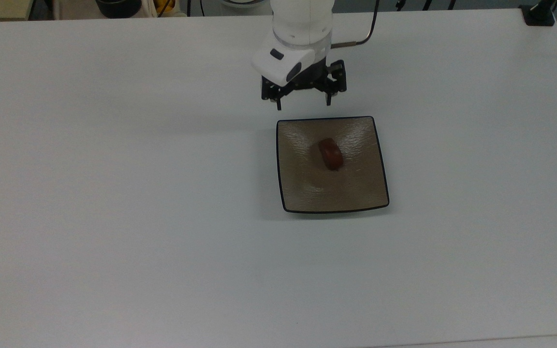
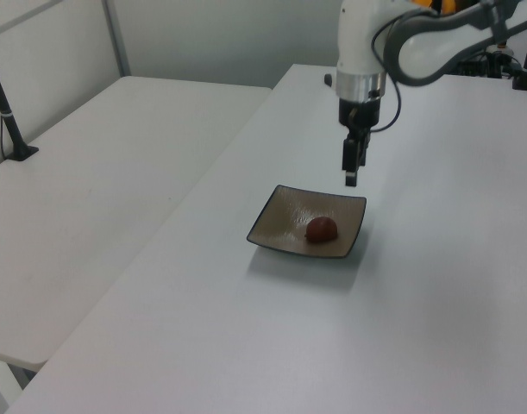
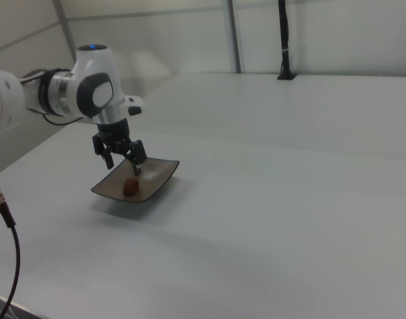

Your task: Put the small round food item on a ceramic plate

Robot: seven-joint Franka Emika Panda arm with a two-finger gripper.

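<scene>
The hand (image 1: 303,99) hangs wide open, empty; the glossy red fruit (image 1: 330,153) could roll off the shallow plate (image 1: 356,195) if bumped.

food item (image 1: 330,153): small glossy reddish-brown lump, lying near plate's middle
plate (image 1: 356,193): square olive-brown, dark rim, flat on table

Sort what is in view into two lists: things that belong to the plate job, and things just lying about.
Part of the job:
- small glossy reddish-brown oval food lump, lying on the plate
- square olive-brown ceramic plate with dark rim
- robot's black two-finger hand, open, above the table beyond the plate

Just lying about:
- dark round container past the table's far edge in the top view
</scene>
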